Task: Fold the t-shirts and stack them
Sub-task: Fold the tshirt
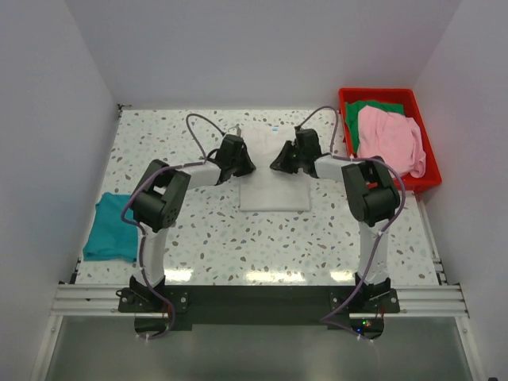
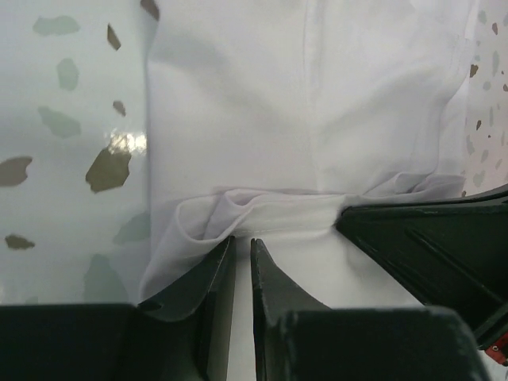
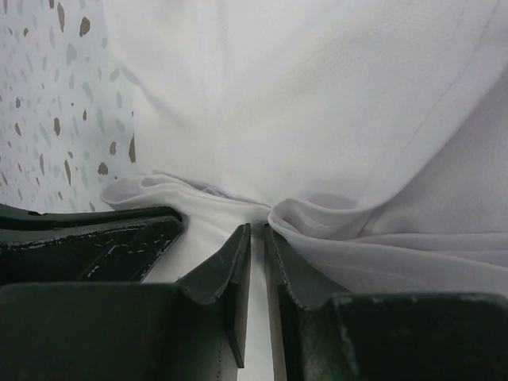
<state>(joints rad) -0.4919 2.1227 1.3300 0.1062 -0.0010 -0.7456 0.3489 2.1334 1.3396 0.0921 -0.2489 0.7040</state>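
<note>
Off-white t-shirt lay at the centre of the table, plain and smooth, folded to a rectangle. Soft, light and limp, it would likely sag and slip, so a fold across its middle seemed the best hold. Left gripper and right gripper were each closed on a puckered fold of it.

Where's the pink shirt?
Top view: the pink shirt lies in the red bin at the far right of the table, partly over the green shirt.

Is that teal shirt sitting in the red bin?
No, the teal shirt lies on the table by its left edge; the red bin on the right holds a pink shirt and a green shirt.
</note>
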